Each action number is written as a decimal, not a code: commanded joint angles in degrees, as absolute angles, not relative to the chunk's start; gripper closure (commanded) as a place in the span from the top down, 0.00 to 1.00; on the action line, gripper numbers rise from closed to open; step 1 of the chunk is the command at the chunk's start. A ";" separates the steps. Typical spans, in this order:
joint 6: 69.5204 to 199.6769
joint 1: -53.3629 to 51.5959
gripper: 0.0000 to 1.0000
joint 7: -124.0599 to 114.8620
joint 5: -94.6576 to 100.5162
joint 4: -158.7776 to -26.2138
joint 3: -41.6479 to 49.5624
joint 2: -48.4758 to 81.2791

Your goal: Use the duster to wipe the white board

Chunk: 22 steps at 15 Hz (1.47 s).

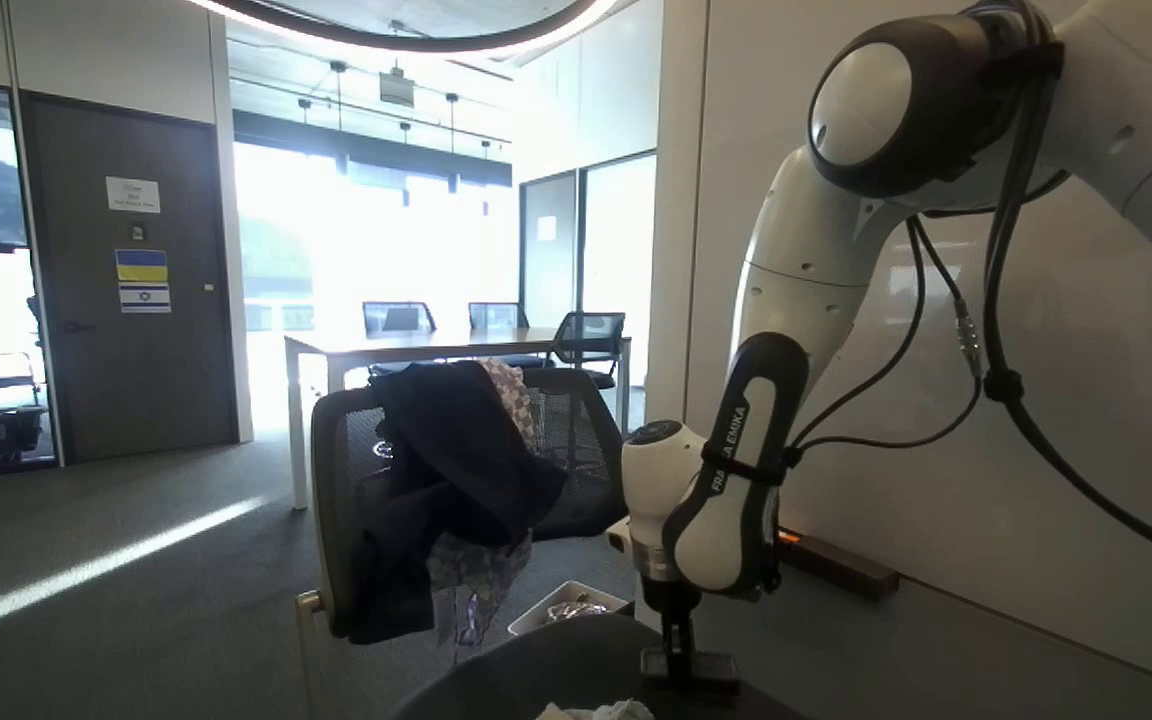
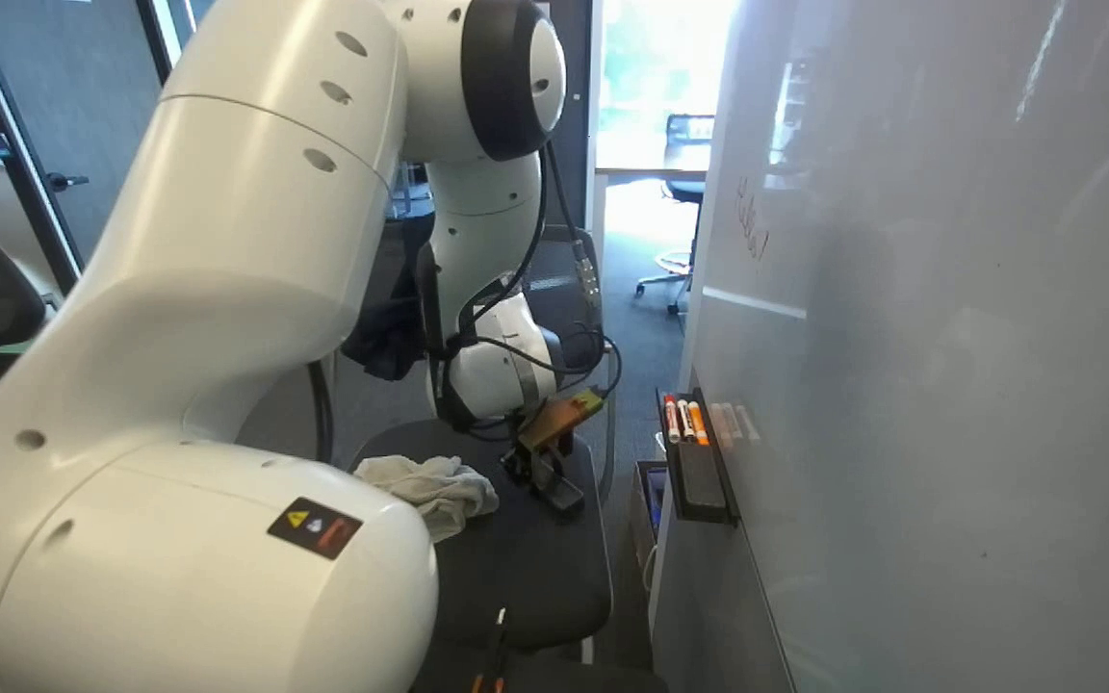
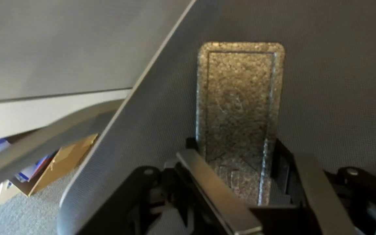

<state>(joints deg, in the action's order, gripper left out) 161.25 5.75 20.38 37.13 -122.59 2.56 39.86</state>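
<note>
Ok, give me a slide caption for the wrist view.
End effector straddling the duster, dark chair seat beneath, cardboard box lower left.

Duster point(image 3: 239, 98): one. White board point(image 2: 949, 385): one. Crumpled cloth point(image 2: 437, 489): one. Markers point(image 2: 685, 422): three. Printed flags point(image 1: 142, 265): two.

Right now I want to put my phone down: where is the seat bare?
In an exterior view, the seat is bare between cloth, duster and the near edge. Crowded farther back: gripper and duster, beside the cloth.
</note>
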 commanded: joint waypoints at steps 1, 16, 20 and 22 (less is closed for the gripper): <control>155.06 4.02 0.31 16.70 33.64 -128.24 5.94 30.37; 135.53 0.33 0.31 -32.71 67.26 -143.04 8.87 -6.18; 125.75 0.23 0.31 -45.54 73.61 -141.55 4.11 -6.00; 120.87 -0.03 0.31 -51.15 76.66 -140.03 2.61 -3.65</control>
<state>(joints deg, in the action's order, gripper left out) 127.10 -0.57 -42.65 71.72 -141.83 5.49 -5.61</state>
